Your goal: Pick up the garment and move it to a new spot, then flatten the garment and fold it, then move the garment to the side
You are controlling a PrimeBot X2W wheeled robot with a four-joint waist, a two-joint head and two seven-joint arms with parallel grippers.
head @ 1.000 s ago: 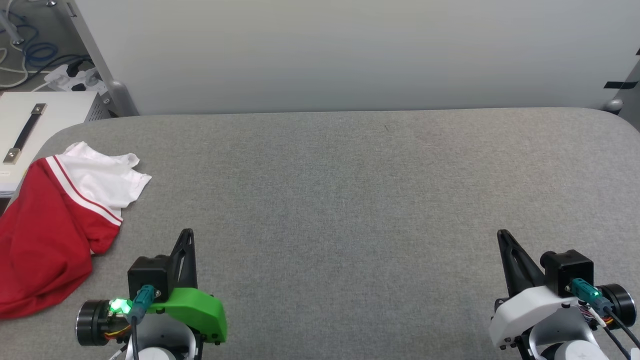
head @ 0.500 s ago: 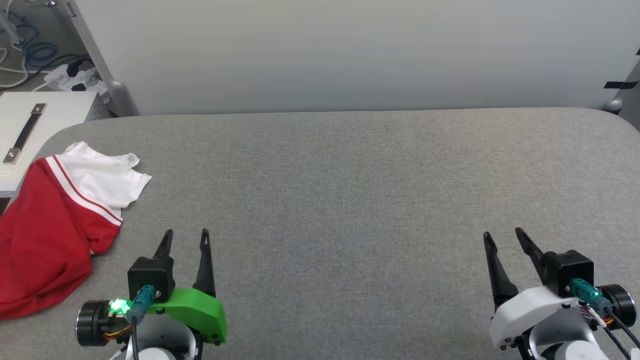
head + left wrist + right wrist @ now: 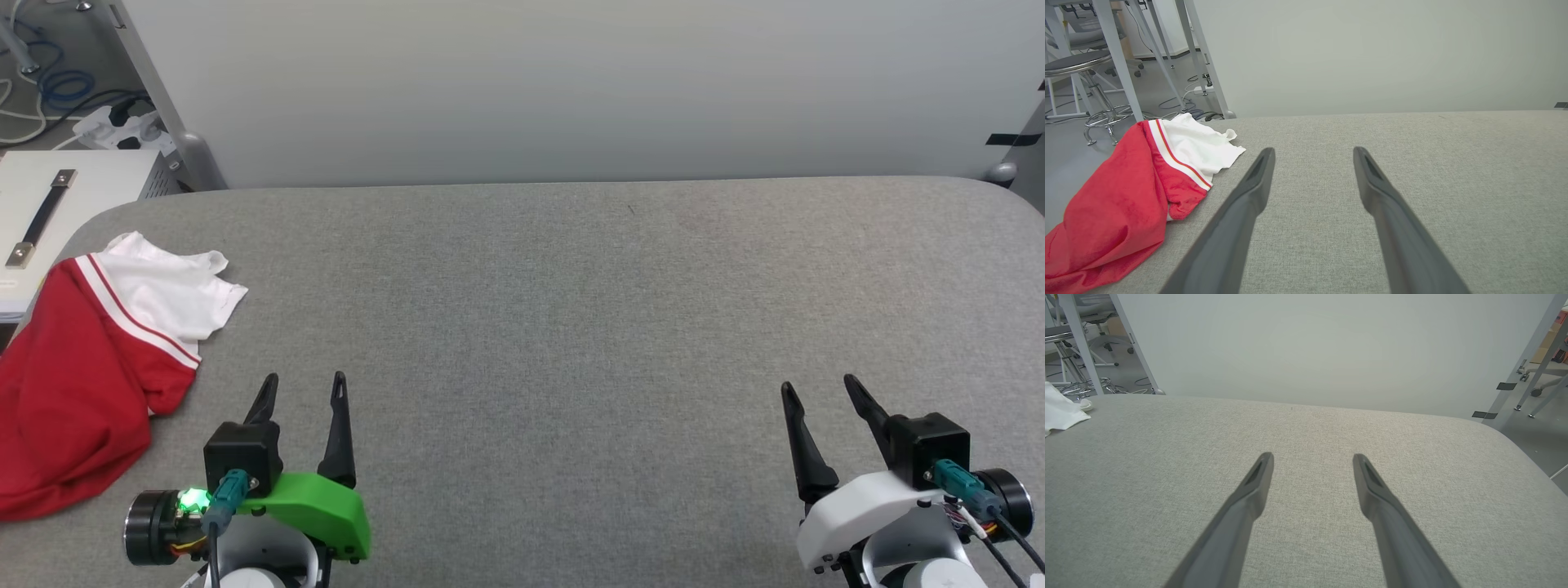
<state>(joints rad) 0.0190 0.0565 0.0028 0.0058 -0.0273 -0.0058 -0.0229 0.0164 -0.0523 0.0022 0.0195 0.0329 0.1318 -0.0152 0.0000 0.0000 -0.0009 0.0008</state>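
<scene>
The garment (image 3: 90, 367) lies crumpled at the table's left edge, red with a white sleeve and red-white trim, partly hanging over the edge. The left wrist view has the garment (image 3: 1135, 196) to the left of my fingers. A white bit of the garment (image 3: 1059, 412) shows at the left edge of the right wrist view. My left gripper (image 3: 304, 384) stands open near the front edge, just right of the garment, holding nothing. At the front right my right gripper (image 3: 816, 388) is open too, with bare table between its fingers.
The grey fabric table (image 3: 571, 310) spreads wide between both grippers and back to a pale wall. A white cabinet (image 3: 57, 204) with a handle stands past the table's left corner, with cables (image 3: 49, 90) on the floor behind it.
Both grippers have opened from shut to wide apart. The garment has not moved.
</scene>
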